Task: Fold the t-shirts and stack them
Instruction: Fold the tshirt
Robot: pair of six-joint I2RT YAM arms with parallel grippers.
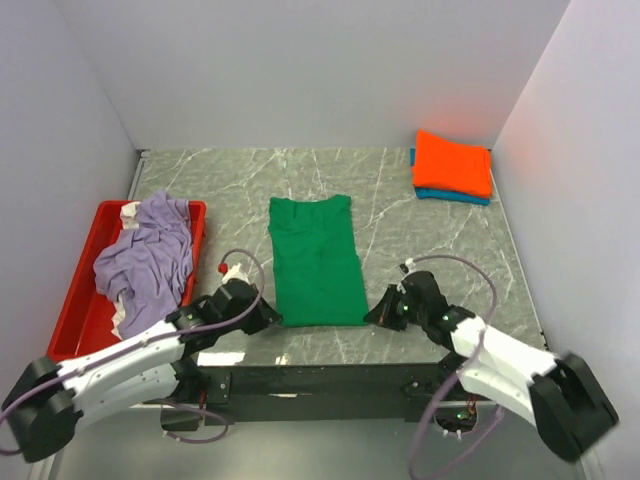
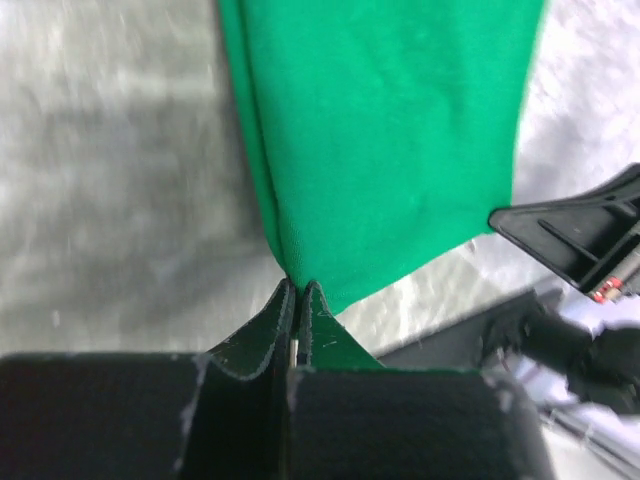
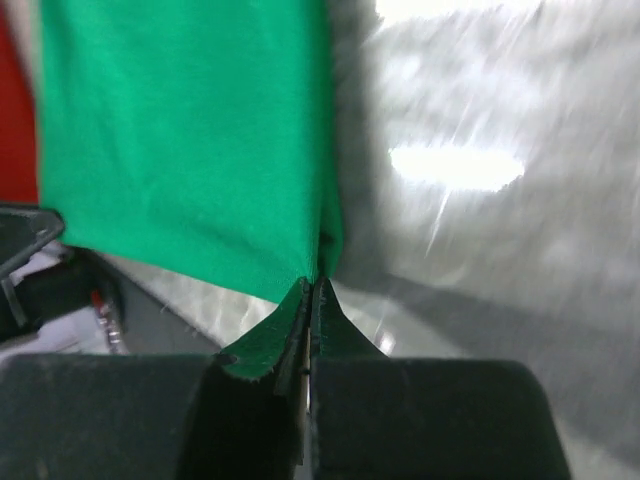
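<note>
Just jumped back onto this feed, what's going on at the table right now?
Both arms are on the green t-shirt, which lies mid-table folded into a long strip. The left gripper and right gripper are each shut on one near corner of it. The orange t-shirt sits folded on the blue t-shirt at the far right. The lavender t-shirt lies crumpled in the red tray.

Left pincer (image 1: pixel 271 318) and right pincer (image 1: pixel 373 315) tight shut, both arms low.
</note>
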